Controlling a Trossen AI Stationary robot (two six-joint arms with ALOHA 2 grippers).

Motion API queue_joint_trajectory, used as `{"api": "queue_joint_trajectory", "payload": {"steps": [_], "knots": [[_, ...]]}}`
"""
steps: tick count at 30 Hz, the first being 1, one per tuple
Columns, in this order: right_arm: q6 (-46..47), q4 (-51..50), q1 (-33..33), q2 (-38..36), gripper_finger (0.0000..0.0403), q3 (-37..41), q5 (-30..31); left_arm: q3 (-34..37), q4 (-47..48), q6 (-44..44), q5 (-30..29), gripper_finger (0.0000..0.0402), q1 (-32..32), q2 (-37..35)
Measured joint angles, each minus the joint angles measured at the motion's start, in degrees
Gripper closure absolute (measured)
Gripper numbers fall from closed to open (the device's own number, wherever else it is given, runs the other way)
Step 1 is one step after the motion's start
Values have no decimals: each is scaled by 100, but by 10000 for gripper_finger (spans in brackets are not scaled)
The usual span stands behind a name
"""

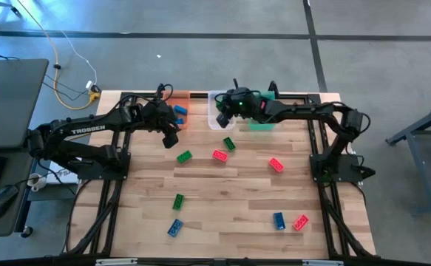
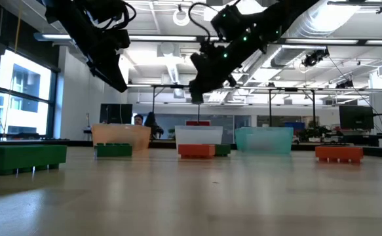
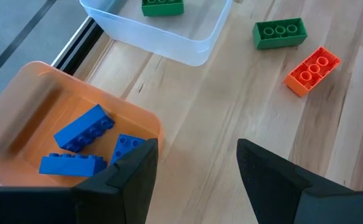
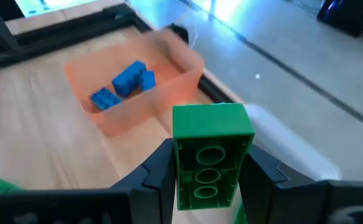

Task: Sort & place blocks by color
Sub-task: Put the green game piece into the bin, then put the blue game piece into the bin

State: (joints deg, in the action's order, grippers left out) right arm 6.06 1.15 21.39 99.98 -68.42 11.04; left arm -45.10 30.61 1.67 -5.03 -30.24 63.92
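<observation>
Green block is clamped between the right gripper fingers, held in the air above the clear bin at the far edge of the surface. The clear bin already holds one green block, so my read is this one goes in next.

Left gripper has its fingers apart with nothing between them, hovering just beside the orange bin, which holds three blue blocks.

The green bin sits mostly under the right arm; can't tell what's in it.

Left on the surface per the high view: green blocks at; red blocks at; blue blocks at.

Judgement: roughly a third done. Blue bin started, green started, red can't tell. Eight loose plus the one in hand.
</observation>
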Motion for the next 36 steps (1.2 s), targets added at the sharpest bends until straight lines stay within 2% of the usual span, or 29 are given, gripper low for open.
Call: {"api": "queue_joint_trajectory", "payload": {"steps": [15,17,21,24,31,36], "knots": [[296,-271,131,794,296,9,-171,0,2,0,-8,194,2,0],[296,-307,151,797,273,9,-144,0,2,0,-8,194,1,0],[279,-322,149,781,181,-28,44,0,2,0,-8,194,0,0],[137,-388,149,770,135,-163,51,0,2,0,-8,194,0,0],[95,-1822,109,768,118,-1009,-58,0,57,0,-8,194,2,0],[15,-2770,-199,759,118,-1587,-168,0,129,-2,-8,194,0,0]]}}
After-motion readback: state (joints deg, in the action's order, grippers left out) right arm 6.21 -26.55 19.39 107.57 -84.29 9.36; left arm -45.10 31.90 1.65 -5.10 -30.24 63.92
